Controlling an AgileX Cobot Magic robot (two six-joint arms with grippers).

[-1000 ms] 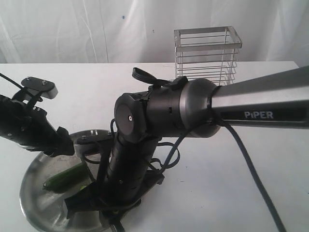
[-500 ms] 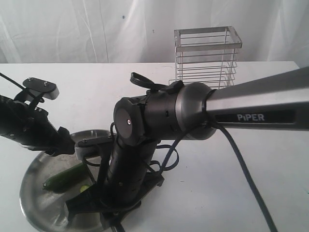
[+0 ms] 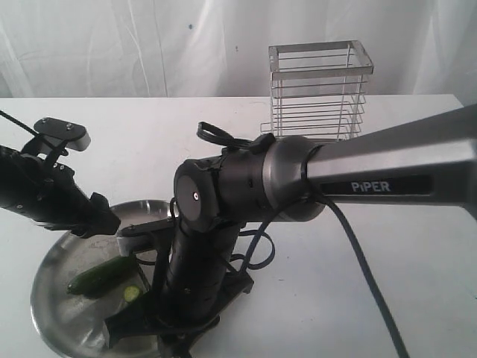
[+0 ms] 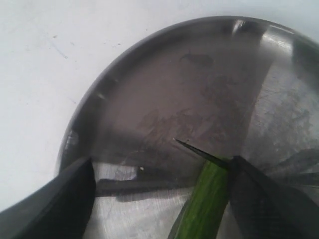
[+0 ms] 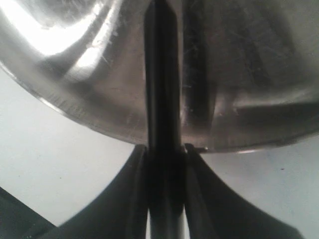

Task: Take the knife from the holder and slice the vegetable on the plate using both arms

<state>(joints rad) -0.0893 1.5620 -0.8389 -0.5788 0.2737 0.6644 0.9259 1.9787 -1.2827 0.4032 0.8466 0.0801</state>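
The steel plate [image 3: 54, 317] lies at the front left. On it rests the dark green vegetable [image 3: 99, 276], with one round slice [image 3: 132, 294] cut loose beside its end. My right gripper [image 5: 164, 159] is shut on the knife [image 5: 162, 74], whose black blade reaches out over the plate [image 5: 75, 64]. In the left wrist view my left gripper [image 4: 162, 167] stands open low over the plate [image 4: 149, 89]. The vegetable [image 4: 207, 204] lies below its fingers [image 4: 269, 199], and the knife tip [image 4: 197, 151] pokes across the vegetable's end. The wire holder [image 3: 319, 89] stands at the back.
The bulky right arm [image 3: 223, 201] hangs over the plate's near right side and hides its gripper in the exterior view. The left arm [image 3: 45, 198] comes in from the left edge. White table [image 3: 358, 298] lies to the right of the plate.
A round slice now lies apart from the vegetable's end. The right arm has sunk a little and shifted left. The left gripper has edged slightly right.
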